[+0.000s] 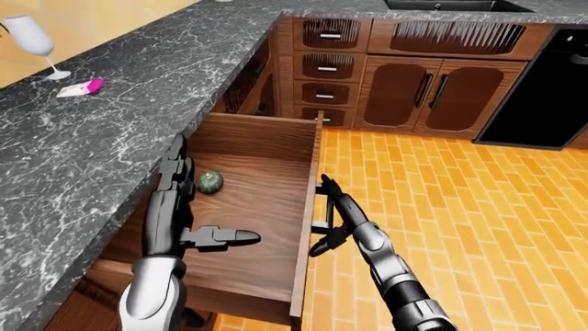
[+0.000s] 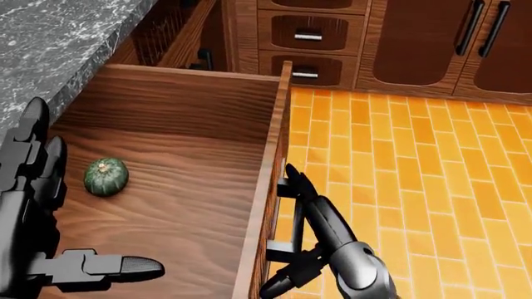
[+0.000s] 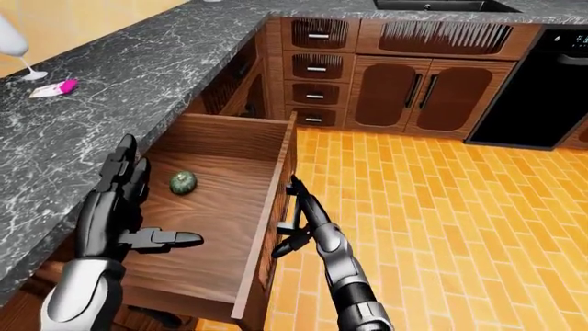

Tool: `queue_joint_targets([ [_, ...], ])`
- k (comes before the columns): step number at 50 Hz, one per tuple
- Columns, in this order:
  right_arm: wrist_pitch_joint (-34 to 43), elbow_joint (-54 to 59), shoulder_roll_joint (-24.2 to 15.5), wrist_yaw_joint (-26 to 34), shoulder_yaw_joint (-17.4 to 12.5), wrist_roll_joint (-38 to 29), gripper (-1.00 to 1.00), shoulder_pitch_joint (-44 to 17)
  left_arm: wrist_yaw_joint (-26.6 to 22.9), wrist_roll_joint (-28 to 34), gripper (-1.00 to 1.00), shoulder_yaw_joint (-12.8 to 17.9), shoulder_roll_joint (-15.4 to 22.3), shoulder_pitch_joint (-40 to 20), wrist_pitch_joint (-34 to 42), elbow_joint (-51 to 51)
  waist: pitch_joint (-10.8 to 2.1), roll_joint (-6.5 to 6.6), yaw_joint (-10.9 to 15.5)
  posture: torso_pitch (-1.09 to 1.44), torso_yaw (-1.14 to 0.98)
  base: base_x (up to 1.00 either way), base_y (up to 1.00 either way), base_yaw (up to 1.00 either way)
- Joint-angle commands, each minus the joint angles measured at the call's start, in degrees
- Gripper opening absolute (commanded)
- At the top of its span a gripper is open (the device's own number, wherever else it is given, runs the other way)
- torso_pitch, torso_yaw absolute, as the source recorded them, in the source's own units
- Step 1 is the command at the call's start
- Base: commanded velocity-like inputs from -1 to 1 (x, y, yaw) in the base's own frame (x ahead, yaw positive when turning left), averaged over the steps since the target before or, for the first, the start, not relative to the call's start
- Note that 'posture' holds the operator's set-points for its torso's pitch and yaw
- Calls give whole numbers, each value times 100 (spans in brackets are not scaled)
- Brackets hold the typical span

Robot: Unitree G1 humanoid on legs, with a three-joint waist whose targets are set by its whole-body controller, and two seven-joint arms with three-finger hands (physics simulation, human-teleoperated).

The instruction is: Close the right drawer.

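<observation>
**A:** Looking down from the robot's head, what is nearest?

**B:** Two dark, three-fingered robot hands are showing at the bottom of the view. The left hand (image 2: 37, 218) is hovering over the inside of the wide, open wooden drawer (image 2: 179, 180), with its fingers spread wide and its thumb sticking out sideways. It is gripping nothing.

**A:** And the other one?

**B:** The right hand (image 2: 320, 240) is sitting on the outer side of the drawer's front panel. Its fingers are loosely extended, not curled around anything. The fingertips are pointing up along the dark metal bar handle (image 2: 282, 218), right against it or just beside it; I cannot tell whether they are touching.

**A:** So how far along is the closing?

**B:** Judging from this, it is only under way. The drawer is sticking well out from under the grey marbled stone counter (image 1: 101, 131) over the orange brick-pattern floor (image 2: 416, 174), so most of the push seems to be left. A small, round, dark-green squash (image 2: 105, 176) is lying on the drawer's bottom, near the left hand but apart from it.

**A:** What lies beyond?

**B:** Brown wooden cabinets with small closed drawers (image 1: 328, 65) are lining the far wall, and a clear wine glass (image 1: 32, 41) is standing on the counter at top left.
</observation>
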Motion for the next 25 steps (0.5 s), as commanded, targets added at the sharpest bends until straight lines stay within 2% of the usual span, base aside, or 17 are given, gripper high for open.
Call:
queue_joint_targets([
  [1, -39, -90, 51, 112, 93, -23, 100, -131, 9, -15, 100, 13, 24, -107, -175, -190, -77, 13, 27, 0, 0, 0, 0, 0],
  [18, -172, 336, 184, 141, 148, -68, 100, -503, 36, -35, 100, -13, -1, -26, -373, 27, -67, 20, 8, 0, 0, 0, 0, 0],
  [25, -442, 902, 275, 108, 170, -58, 100, -768, 49, -41, 100, -27, 1, -50, -362, 49, -74, 23, -8, 0, 0, 0, 0, 0],
])
